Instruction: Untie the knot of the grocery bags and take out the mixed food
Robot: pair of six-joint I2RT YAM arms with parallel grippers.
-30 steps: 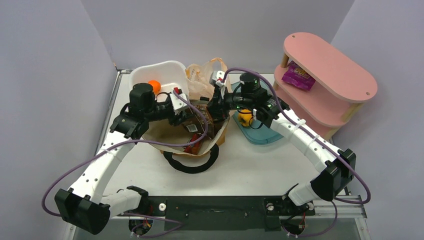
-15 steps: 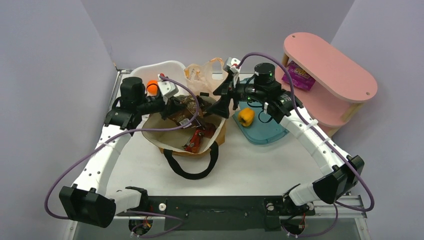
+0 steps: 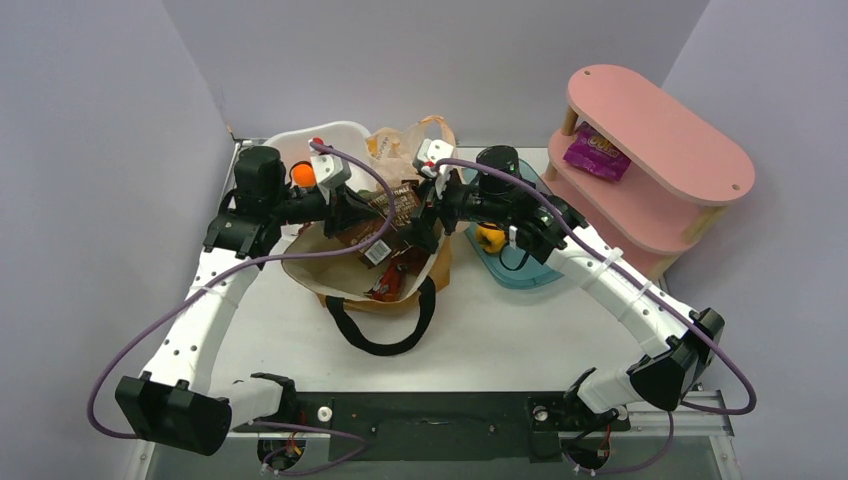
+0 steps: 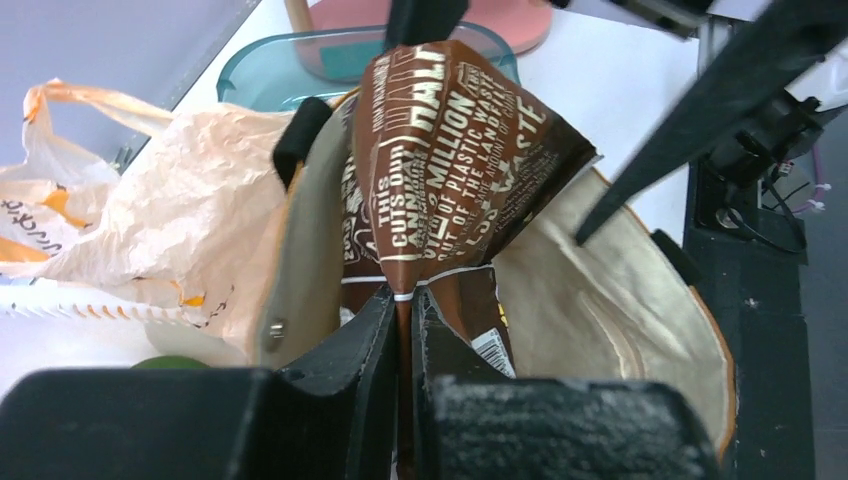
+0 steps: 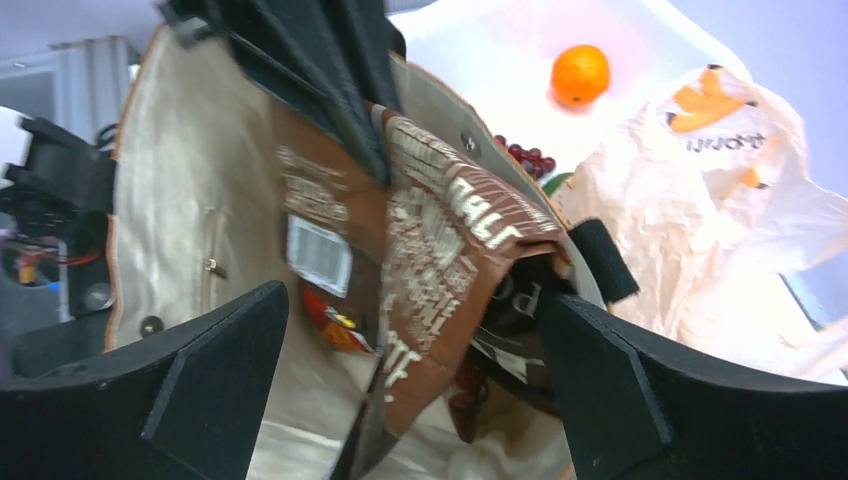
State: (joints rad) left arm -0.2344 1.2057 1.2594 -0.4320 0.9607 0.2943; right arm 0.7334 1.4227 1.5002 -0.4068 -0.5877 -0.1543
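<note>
The mustard-brown canvas tote (image 3: pixel 345 270) stands open at mid-table. The peach plastic bag (image 3: pixel 400 150) lies crumpled behind it. My left gripper (image 3: pixel 352 212) is shut on the bottom seam of the dark brown snack bag (image 4: pixel 450 160), which stands up out of the tote's mouth. My right gripper (image 3: pixel 425 215) is wide open at the tote's right rim, its fingers (image 5: pixel 215 380) on either side of the snack bag (image 5: pixel 450 240), not touching it. The red Doritos bag (image 5: pixel 335 325) lies deeper in the tote. The orange (image 3: pixel 303 175) and grapes (image 5: pixel 525 157) are in the white tub (image 3: pixel 330 135).
A teal tub (image 3: pixel 530 270) to the right of the tote holds the yellow bell pepper (image 3: pixel 490 237). A pink two-level shelf (image 3: pixel 650 130) stands at the back right with a purple packet (image 3: pixel 595 153) on its lower level. The tote's black strap (image 3: pixel 385 335) loops toward me.
My left gripper has closed on the brown snack bag and raised it in the tote's mouth. My right gripper has opened, swung back, then returned to the tote's rim.
</note>
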